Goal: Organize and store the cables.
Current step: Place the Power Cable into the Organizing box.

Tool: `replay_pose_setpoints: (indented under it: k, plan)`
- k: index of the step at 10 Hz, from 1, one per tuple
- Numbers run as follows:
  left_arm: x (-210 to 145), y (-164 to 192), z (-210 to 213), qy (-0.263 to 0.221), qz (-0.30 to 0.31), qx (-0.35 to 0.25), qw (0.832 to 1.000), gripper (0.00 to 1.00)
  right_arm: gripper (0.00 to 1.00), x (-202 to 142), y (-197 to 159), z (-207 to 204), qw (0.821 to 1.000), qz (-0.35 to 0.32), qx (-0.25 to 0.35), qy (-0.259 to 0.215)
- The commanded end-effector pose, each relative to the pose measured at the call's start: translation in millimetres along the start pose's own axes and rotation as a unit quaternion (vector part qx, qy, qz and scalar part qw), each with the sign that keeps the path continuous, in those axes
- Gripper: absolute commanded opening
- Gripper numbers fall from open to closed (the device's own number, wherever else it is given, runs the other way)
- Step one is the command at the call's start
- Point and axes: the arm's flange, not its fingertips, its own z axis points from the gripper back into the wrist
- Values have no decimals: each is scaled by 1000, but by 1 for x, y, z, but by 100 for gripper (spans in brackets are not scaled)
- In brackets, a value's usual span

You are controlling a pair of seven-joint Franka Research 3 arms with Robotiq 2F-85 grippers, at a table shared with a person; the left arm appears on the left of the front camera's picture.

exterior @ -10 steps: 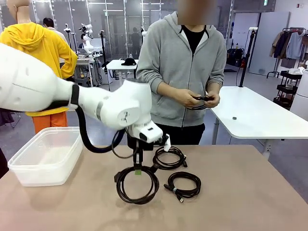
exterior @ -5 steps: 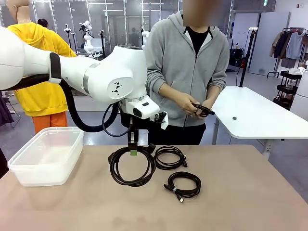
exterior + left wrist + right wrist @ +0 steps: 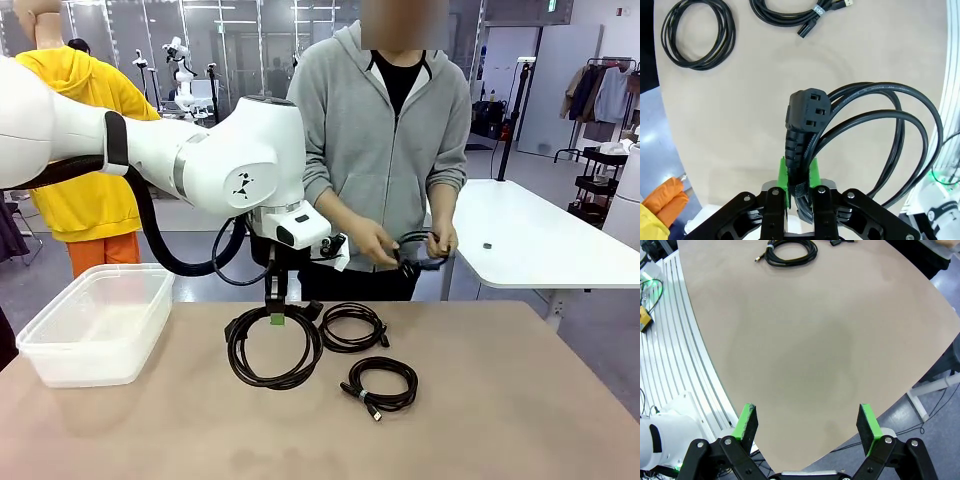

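Over the middle of the table, your left tool is clenched on a black power cable — the green pads pinch its strap-bound neck just behind the three-hole plug, and the coil hangs below the fingers as a round loop. From the front you can't tell whether the loop's lowest turn touches the table or hangs just clear of it.

Just beside it, toward your right, a second coil lies flat, so close that the two rings nearly meet in the front view; your left wrist view shows bare table between that coil and the held plug. A third coil, tied with a pale band, lies nearer your edge of the table.

On your left stands a clear plastic bin with its top open. Bare table lies between it and the held loop, and the thick black hose from your left arm sags above that gap.

At the far side a person stands right behind the coils, holding a fourth cable in both hands, off the table.

Your right tool is released, jaws wide — it hangs over a bare stretch of table near the edge, with the third coil well ahead of it.
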Motion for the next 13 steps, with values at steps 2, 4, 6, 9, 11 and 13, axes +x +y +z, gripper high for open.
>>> replay_pose_setpoints:
  k: [2,4,6,9,11,13]
  plan:
    - [-46,15,22,6,-4,0,1000,18,100,3,0,1,1000,-9,-4,0]
    - [-125,24,51,-14,-19,6,1000,18,100,3,0,1,1000,-9,-4,0]
    - [-196,27,71,-38,-42,16,998,18,100,3,0,1,1000,-9,-4,0]
    - [-297,39,75,-39,0,50,998,18,100,3,0,1,1000,-9,-4,0]
    - [-348,38,72,-48,27,54,997,18,100,3,0,1,1000,-9,-4,0]
    - [-363,38,76,-49,37,64,996,18,100,3,0,1,1000,-9,-4,0]
